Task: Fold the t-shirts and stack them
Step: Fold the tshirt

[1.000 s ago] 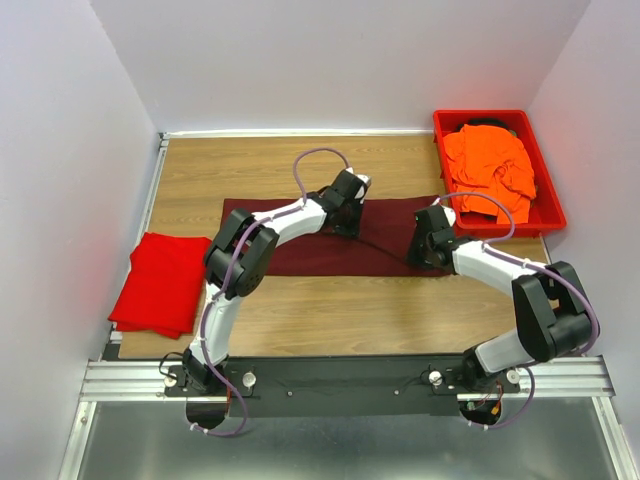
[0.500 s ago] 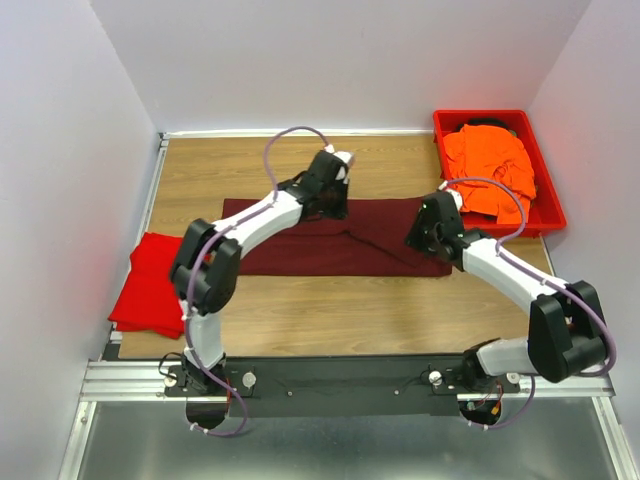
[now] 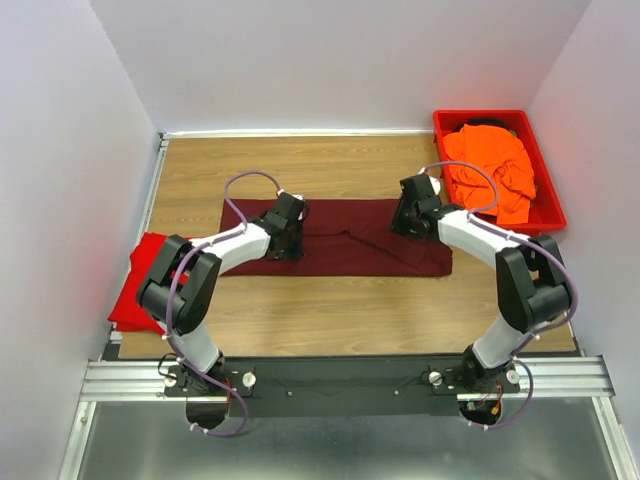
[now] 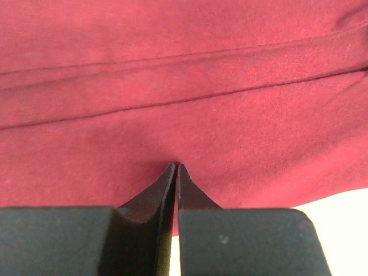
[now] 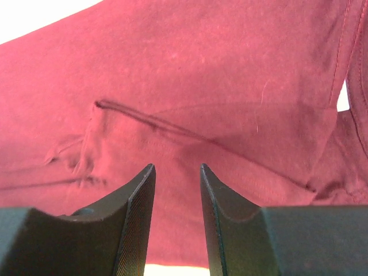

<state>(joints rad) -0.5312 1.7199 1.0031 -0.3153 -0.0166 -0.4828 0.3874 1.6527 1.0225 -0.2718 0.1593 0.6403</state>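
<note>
The dark maroon t-shirt (image 3: 350, 245) lies as a long folded strip across the middle of the table. My left gripper (image 3: 288, 240) is on its left part; in the left wrist view it (image 4: 175, 167) is shut, tips pressed on the maroon cloth (image 4: 184, 86) just inside its near edge. My right gripper (image 3: 404, 222) hangs over the strip's right part, open (image 5: 176, 167), with only flat maroon cloth (image 5: 201, 69) and a crease beyond its fingers. The bright red t-shirt (image 3: 135, 285) lies folded at the table's left edge. The orange t-shirt (image 3: 490, 165) is crumpled in the bin.
A rigid red plastic bin (image 3: 553, 210) stands at the back right corner, close to my right arm. White walls close in the table on the left, back and right. The left arm's elbow hangs over the red shirt.
My left gripper has swept leftward along the maroon strip from its middle and has closed. My right gripper has moved back and a little left, staying open. The strip lies as before.
</note>
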